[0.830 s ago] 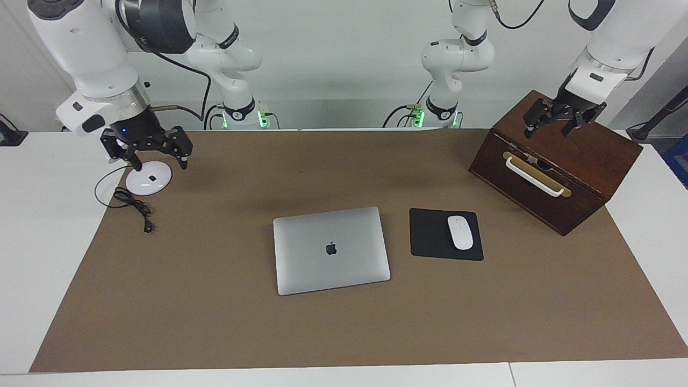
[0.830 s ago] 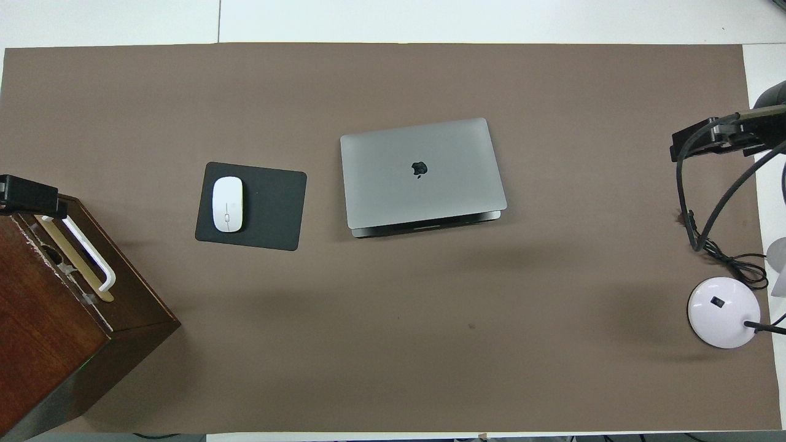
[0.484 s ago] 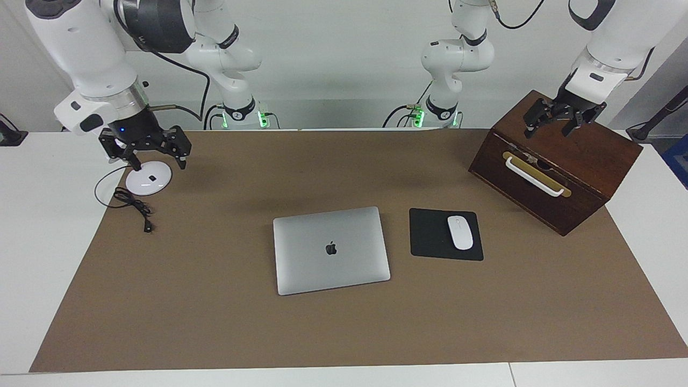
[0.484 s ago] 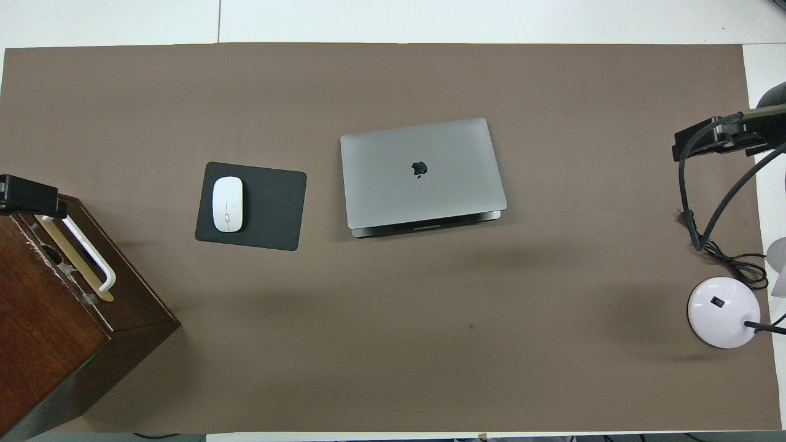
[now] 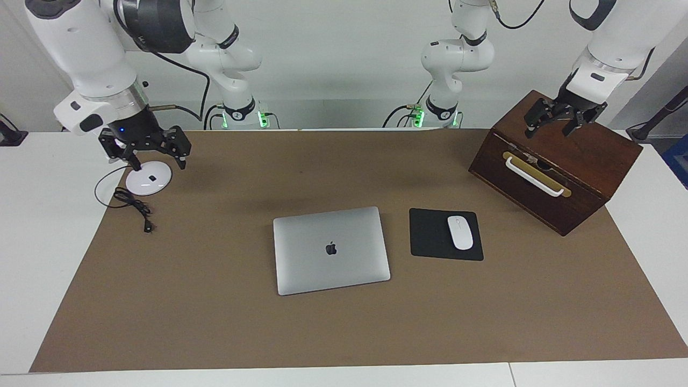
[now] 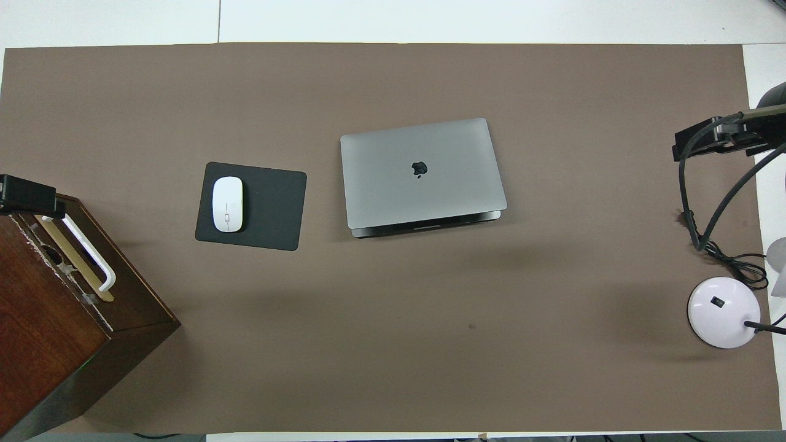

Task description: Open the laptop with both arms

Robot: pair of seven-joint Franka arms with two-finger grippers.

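The laptop [image 5: 331, 250] is thin and silver-grey with a dark apple logo. It lies shut and flat in the middle of the brown mat, and also shows in the overhead view [image 6: 422, 173], with a dark seam along its edge nearer to the robots. My right gripper [image 5: 160, 163] hangs open and empty over a white round base at the right arm's end; part of it shows in the overhead view [image 6: 718, 138]. My left gripper [image 5: 547, 133] hangs open and empty over a wooden box at the left arm's end. Both are well away from the laptop.
A black mouse pad [image 5: 430, 236] with a white mouse [image 5: 460, 232] lies beside the laptop toward the left arm's end. A dark wooden box [image 5: 559, 161] with a white handle stands there. A white round base [image 5: 149, 178] with a black cable [image 5: 134, 207] sits at the right arm's end.
Both grippers have stayed in place. The laptop has not moved.
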